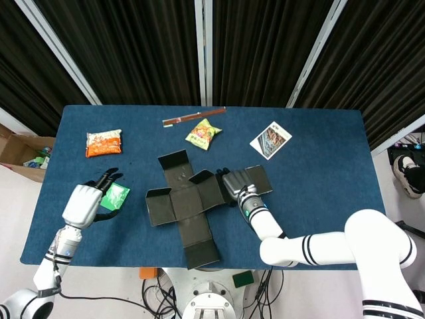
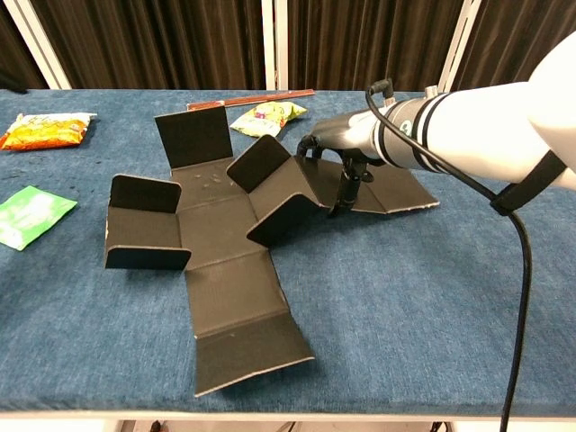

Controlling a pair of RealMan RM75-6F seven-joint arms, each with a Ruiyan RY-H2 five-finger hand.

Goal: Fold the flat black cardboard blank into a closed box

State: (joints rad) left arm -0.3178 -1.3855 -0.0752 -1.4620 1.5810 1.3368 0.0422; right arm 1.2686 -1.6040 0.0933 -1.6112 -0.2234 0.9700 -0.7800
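Note:
The black cardboard blank (image 1: 184,201) lies cross-shaped in the middle of the blue table (image 1: 319,179), with its left, back and right inner flaps (image 2: 270,162) standing up. My right hand (image 1: 236,182) rests on the blank's right arm, fingers touching the panel just behind the raised flap. In the chest view the right hand (image 2: 347,144) has one finger pointing down onto the panel (image 2: 382,191). It grips the panel between thumb and fingers. My left hand (image 1: 86,201) hovers at the table's left with fingers spread, over the edge of a green packet (image 1: 117,197). The chest view shows only a fingertip of the left hand.
An orange snack bag (image 1: 104,143) lies at the back left. A yellow-green bag (image 1: 203,133), a brown strip (image 1: 194,117) and a picture card (image 1: 270,140) lie along the back. The green packet (image 2: 31,216) is left of the blank.

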